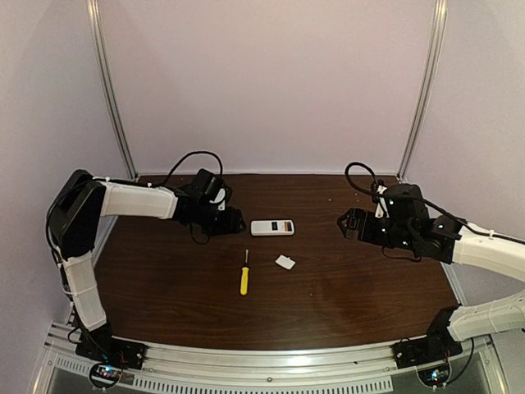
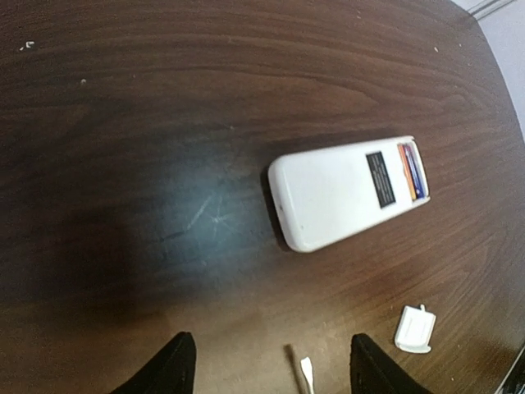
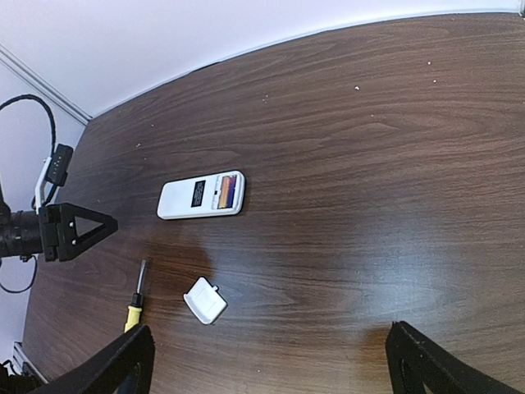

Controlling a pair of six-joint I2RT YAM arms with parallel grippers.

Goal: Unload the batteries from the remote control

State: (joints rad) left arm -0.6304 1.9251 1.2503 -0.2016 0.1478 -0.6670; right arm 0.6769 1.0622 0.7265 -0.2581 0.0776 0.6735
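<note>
You can't count the batteries (image 2: 412,169) in the remote control (image 2: 340,195) — only coloured strips show; the screwdriver (image 2: 304,372) runs off the left wrist view's bottom edge.

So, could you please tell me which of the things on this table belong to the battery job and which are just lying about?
Belong to the job:
- flat white rectangular plastic remote control
- thin orange-and-blue batteries in its open end compartment
- yellow-handled screwdriver

Just lying about:
- small white square lid piece, already off
</note>
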